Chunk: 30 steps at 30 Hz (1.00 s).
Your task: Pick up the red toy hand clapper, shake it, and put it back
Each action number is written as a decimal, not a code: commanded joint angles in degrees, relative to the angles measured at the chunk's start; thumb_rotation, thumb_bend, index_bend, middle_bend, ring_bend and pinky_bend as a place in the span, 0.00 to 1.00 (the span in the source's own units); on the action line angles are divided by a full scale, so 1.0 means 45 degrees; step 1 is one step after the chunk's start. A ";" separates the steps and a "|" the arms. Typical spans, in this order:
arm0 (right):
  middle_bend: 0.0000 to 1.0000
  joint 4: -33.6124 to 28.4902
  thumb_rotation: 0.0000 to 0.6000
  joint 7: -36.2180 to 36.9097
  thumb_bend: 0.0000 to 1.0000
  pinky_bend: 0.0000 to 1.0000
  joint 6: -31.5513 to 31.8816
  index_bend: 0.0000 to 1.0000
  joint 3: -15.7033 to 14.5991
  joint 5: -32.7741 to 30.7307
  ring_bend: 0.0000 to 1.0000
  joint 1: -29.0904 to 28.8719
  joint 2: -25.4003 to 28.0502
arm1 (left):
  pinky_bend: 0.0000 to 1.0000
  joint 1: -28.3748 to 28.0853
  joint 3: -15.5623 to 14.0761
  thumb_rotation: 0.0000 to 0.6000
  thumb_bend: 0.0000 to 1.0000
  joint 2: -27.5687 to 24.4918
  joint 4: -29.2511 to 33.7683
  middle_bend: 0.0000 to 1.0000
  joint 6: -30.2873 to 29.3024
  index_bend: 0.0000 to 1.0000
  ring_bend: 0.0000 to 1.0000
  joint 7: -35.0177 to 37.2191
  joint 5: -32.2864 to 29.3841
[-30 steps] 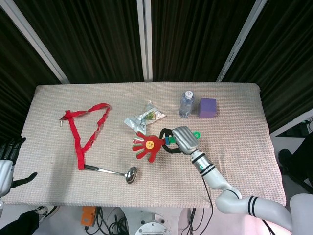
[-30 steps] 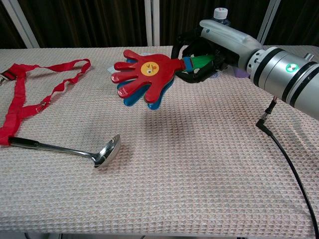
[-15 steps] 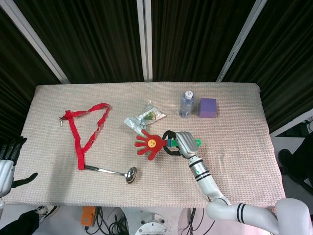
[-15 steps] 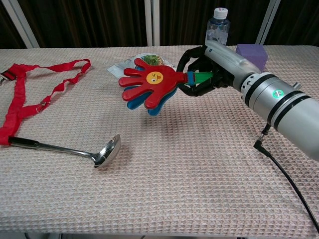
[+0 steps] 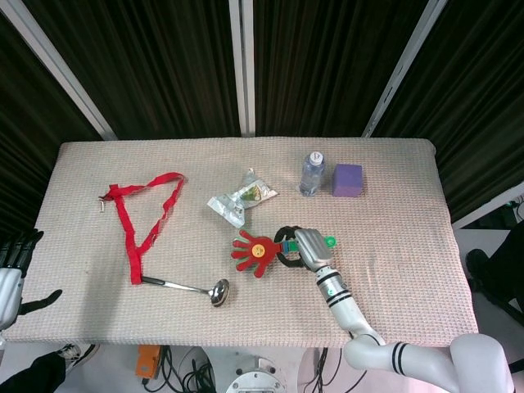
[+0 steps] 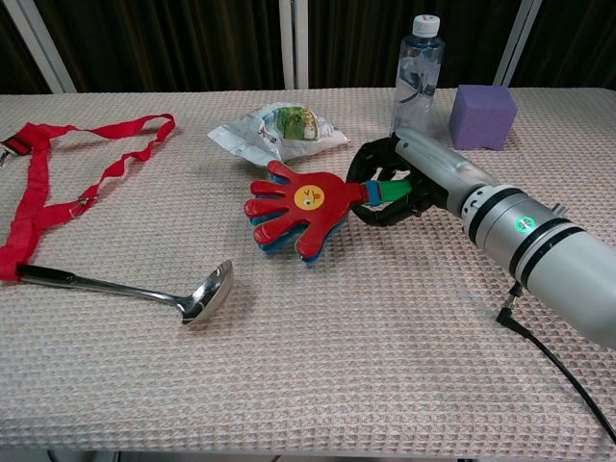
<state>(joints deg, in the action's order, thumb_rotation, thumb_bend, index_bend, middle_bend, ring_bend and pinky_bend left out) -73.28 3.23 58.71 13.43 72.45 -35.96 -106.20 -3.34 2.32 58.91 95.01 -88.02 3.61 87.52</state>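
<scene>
Right robot hand [image 6: 390, 188]: its fingers were wrapped around the green handle of the red toy hand clapper [image 6: 298, 204], gripping it low over the surface [image 6: 318, 366].
Clapper position: toward the middle of the surface, nearer the front edge than the back; its red palm lay at or just above the cloth, and contact could not be told from either view.
Left robot hand [image 5: 11, 266]: off the left edge of the surface, holding nothing, fingers apart.
Neighbours: a snack packet [image 6: 274, 130] just behind the clapper, a water bottle [image 6: 418, 69] and purple cube [image 6: 485, 103] near the back edge, a ladle [image 6: 135, 287] and red strap [image 6: 67, 188] toward the left edge.
Likely step: the put-back, judging by the low hold.
Risk: letting go while the clapper was above the cloth would let it drop and bounce toward the packet.
Risk: fingers hooked around the handle could drag the toy on withdrawal.
Risk: a sideways retreat could knock over the bottle behind the wrist.
</scene>
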 commanded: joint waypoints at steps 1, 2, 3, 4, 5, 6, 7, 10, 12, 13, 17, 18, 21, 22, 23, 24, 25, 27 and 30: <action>0.00 -0.0518 1.00 -0.0368 0.07 0.00 0.0094 0.00 -0.0042 0.0138 0.00 -0.0005 0.0491 | 0.01 0.0011 0.0004 1.00 0.06 -0.0009 0.0023 0.04 0.0005 0.07 0.00 0.0022 -0.0037; 0.00 -0.0742 1.00 -0.0579 0.07 0.00 0.0150 0.00 -0.0059 0.0136 0.00 0.0031 0.0673 | 0.01 0.0015 0.0003 1.00 0.06 -0.0011 0.0025 0.04 0.0007 0.07 0.00 0.0032 -0.0046; 0.00 -0.1016 1.00 -0.0825 0.07 0.00 0.0220 0.00 -0.0087 0.0134 0.00 0.0081 0.0884 | 0.01 0.0015 0.0003 1.00 0.06 -0.0009 0.0020 0.04 0.0006 0.07 0.00 0.0031 -0.0044; 0.00 -0.1448 1.00 -0.1221 0.07 0.00 0.0340 0.00 -0.0147 0.0113 0.00 0.0183 0.1221 | 0.01 0.0011 0.0008 1.00 0.06 0.0001 0.0022 0.04 0.0002 0.07 0.00 0.0025 -0.0039; 0.00 -0.1833 1.00 -0.1558 0.08 0.00 0.0439 0.00 -0.0215 0.0080 0.00 0.0285 0.1522 | 0.01 0.0012 0.0008 1.00 0.06 0.0008 0.0024 0.04 -0.0003 0.07 0.00 0.0026 -0.0035; 0.00 -0.2279 1.00 -0.1929 0.08 0.00 0.0516 0.00 -0.0306 0.0022 0.00 0.0405 0.1879 | 0.01 0.0012 0.0008 1.00 0.06 0.0016 0.0022 0.04 -0.0010 0.07 0.00 0.0020 -0.0025; 0.00 -0.2794 1.00 -0.2282 0.09 0.00 0.0617 0.00 -0.0406 -0.0053 0.00 0.0556 0.2279 | 0.01 0.0010 0.0005 1.00 0.06 0.0022 0.0018 0.04 -0.0011 0.07 0.00 0.0005 -0.0015; 0.00 -0.4512 1.00 -0.3086 0.10 0.00 0.1339 0.00 -0.0901 0.0198 0.00 0.1233 0.3745 | 0.01 0.0017 0.0001 1.00 0.06 0.0035 0.0044 0.04 -0.0042 0.07 0.00 -0.0044 0.0018; 0.00 -0.5405 1.00 -0.3449 0.11 0.00 0.2033 0.00 -0.1451 0.0724 0.00 0.1839 0.4833 | 0.01 0.0022 -0.0002 1.00 0.06 0.0043 0.0079 0.04 -0.0066 0.07 0.00 -0.0108 0.0044; 0.00 -0.5736 1.00 -0.3613 0.11 0.00 0.2462 0.00 -0.1799 0.1069 0.00 0.2208 0.5409 | 0.01 0.0018 -0.0014 1.00 0.06 0.0050 0.0091 0.04 -0.0056 0.07 0.00 -0.0161 0.0061; 0.00 -0.5691 1.00 -0.4300 0.12 0.00 0.4020 0.00 -0.2906 0.1980 0.00 0.3527 0.6823 | 0.01 0.0029 -0.0098 1.00 0.06 0.0075 0.0100 0.04 0.0031 0.07 0.00 -0.0460 0.0066; 0.00 -0.5577 1.00 -0.4408 0.12 0.00 0.4386 0.00 -0.3148 0.2122 0.00 0.3860 0.7067 | 0.01 0.0046 -0.0110 1.00 0.06 0.0090 0.0111 0.04 0.0031 0.07 0.00 -0.0492 0.0045; 0.00 -0.5007 1.00 -0.4547 0.12 0.00 0.5570 0.00 -0.3907 0.2535 0.00 0.5007 0.7863 | 0.01 0.0077 -0.0139 1.00 0.06 0.0122 0.0050 0.04 0.0037 0.07 0.00 -0.0702 0.0011; 0.00 -0.4844 1.00 -0.4555 0.12 0.00 0.5855 0.00 -0.4045 0.2587 0.00 0.5290 0.8020 | 0.01 0.0077 -0.0144 1.00 0.06 0.0122 0.0032 0.04 0.0043 0.07 0.00 -0.0768 0.0013; 0.00 -0.4699 1.00 -0.4528 0.12 0.00 0.6109 0.00 -0.4151 0.2622 0.00 0.5546 0.8147 | 0.01 0.0072 -0.0148 1.00 0.06 0.0119 0.0034 0.04 0.0052 0.07 0.00 -0.0809 0.0019; 0.00 -0.4540 1.00 -0.4420 0.12 0.00 0.6429 0.00 -0.4243 0.2682 0.00 0.5850 0.8272 | 0.01 0.0069 -0.0153 1.00 0.06 0.0107 0.0035 0.04 0.0065 0.07 0.00 -0.0851 0.0019; 0.00 -0.4422 1.00 -0.4288 0.12 0.00 0.6675 0.00 -0.4273 0.2763 0.00 0.6046 0.8324 | 0.01 0.0064 -0.0163 1.00 0.06 0.0093 0.0024 0.04 0.0086 0.07 0.00 -0.0920 0.0021; 0.00 -0.4164 1.00 -0.3964 0.12 0.00 0.7150 0.00 -0.4282 0.3008 0.00 0.6386 0.8378 | 0.01 0.0039 -0.0173 1.00 0.06 0.0090 -0.0015 0.04 0.0138 0.07 0.00 -0.1085 0.0024; 0.00 -0.4000 1.00 -0.3686 0.12 0.00 0.7431 0.00 -0.4189 0.3244 0.00 0.6584 0.8448 | 0.01 -0.0054 -0.0079 1.00 0.06 0.0212 -0.0075 0.04 0.0155 0.07 0.00 -0.1154 0.0027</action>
<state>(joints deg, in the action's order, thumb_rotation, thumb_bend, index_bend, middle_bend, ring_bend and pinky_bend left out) -91.82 -13.96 91.56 -5.36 86.44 -6.95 -68.59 -3.46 1.85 59.73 94.77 -87.38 -1.50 87.63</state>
